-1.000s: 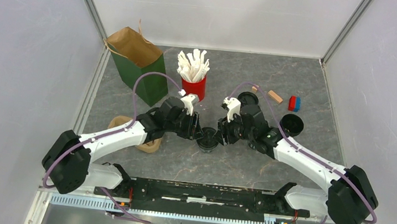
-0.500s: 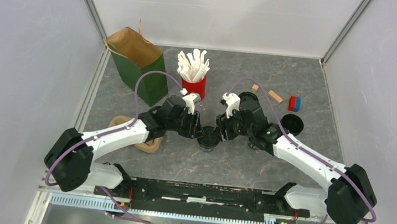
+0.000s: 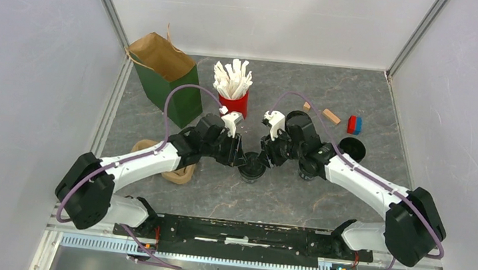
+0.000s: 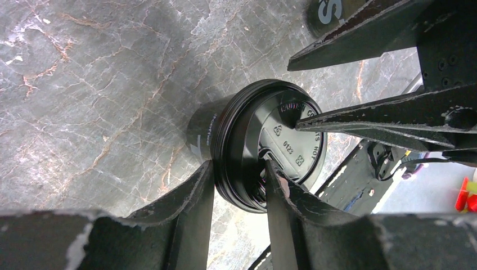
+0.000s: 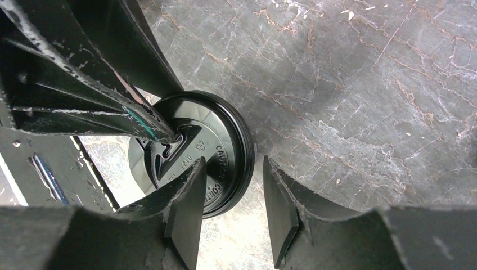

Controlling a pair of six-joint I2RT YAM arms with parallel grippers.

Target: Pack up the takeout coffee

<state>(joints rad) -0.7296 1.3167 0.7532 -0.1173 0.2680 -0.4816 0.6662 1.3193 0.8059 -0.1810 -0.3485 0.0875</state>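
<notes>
- The takeout coffee (image 3: 251, 171) stands upright on the counter (image 3: 262, 84), right at the fingertips of both end effectors, which meet over it from opposite sides.
- A flat black lid (image 4: 278, 140) sits on top of the cup. Its raised lettering is readable in both wrist views, and white lettering shows on the cup's black side wall.
- The left end effector (image 4: 237, 166) has its jaws partly apart and straddles the lid's rim. One finger is outside, touching the rim's edge, and the other lies across the lid's top. The gap between the fingers is wider than the rim, so it is not clamped.
- The right end effector (image 5: 234, 163) also has its jaws partly apart and straddles the opposite side of the rim. One finger rests over the lid's top, and the other is outside with a sliver of counter showing between it and the rim.
- In each wrist view, the other arm's fingers reach in from across the cup, with a tip on the lid.
- A red cup of white sticks (image 3: 233, 97) stands just beyond the left end effector's wrist.
- A green paper bag (image 3: 173, 94) stands farther beyond and to the left of the red cup.
- Small wooden blocks (image 3: 331, 116) and a red-and-blue block (image 3: 355, 124) lie beyond and to the right of the right end effector, well apart from it.
</notes>
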